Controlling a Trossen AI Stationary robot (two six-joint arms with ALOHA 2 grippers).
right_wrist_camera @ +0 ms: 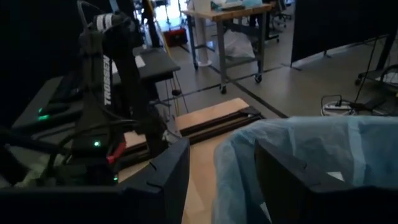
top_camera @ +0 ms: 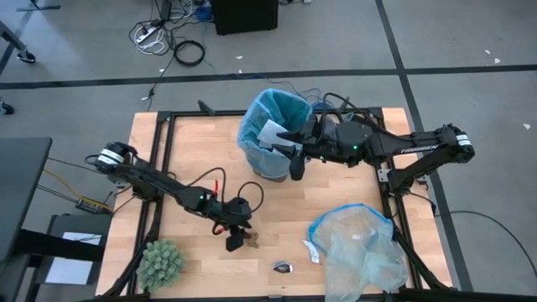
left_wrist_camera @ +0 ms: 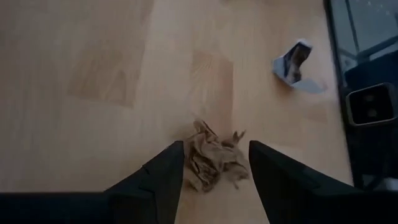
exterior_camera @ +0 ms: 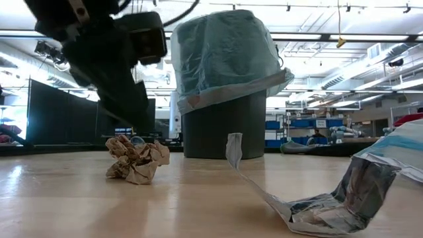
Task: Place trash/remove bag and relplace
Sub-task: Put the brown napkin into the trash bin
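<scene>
A crumpled brown paper wad of the trash lies on the wooden table. My left gripper is open and slants down over it. It also shows low over the wad in the low view. The dark bin is lined with the sky-blue bag, and white paper lies inside. My right gripper is open and level at the bin's top. The bag's rim stands between its fingers. My left gripper has its fingers still above the wad, but I cannot tell whether either finger touches it; the wad rests on the table. My right gripper has one finger on the bin's side of the bag's rim and one outside; whether they touch the plastic I cannot tell.
A crumpled printed wrapper lies near the front edge, right of the wad. A pale, clear plastic bag covers the front right corner. A green spiky ball sits at the front left. Bare wood lies between the wad and the bin.
</scene>
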